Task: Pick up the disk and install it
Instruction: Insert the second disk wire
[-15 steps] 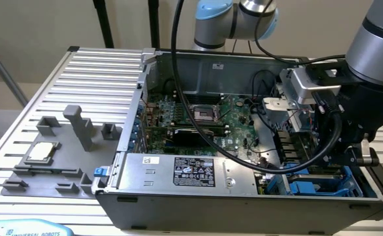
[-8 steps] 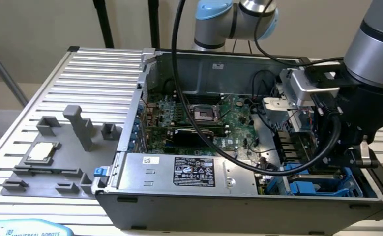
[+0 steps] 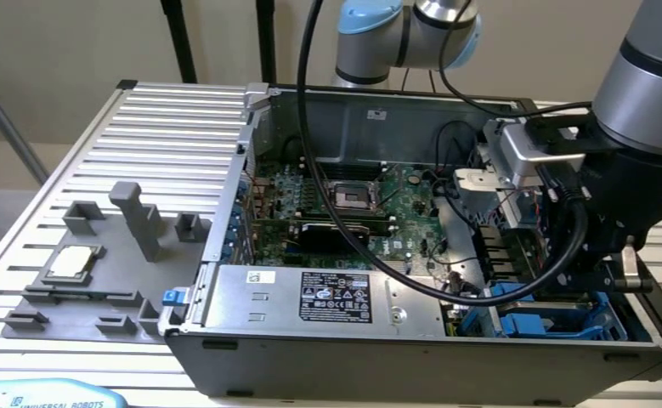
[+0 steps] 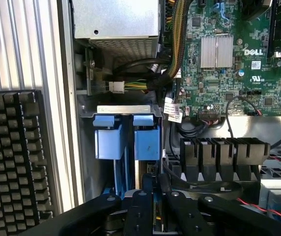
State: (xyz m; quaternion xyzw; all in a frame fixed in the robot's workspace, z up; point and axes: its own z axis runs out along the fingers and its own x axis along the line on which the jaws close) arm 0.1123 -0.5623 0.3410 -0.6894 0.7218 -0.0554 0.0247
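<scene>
The gripper (image 4: 155, 206) is down inside the open case (image 3: 308, 110), at the drive bay (image 4: 125, 110), its fingers (image 4: 139, 209) pinched narrowly on the upright disk (image 4: 145, 177). The disk's blue carrier tabs (image 4: 146, 140) sit just ahead of the fingertips, with the motherboard (image 4: 229, 59) off to one side.

Gripper (image 4: 150, 216) hides the disk (image 4: 147, 142), apparently bay-seated.
</scene>
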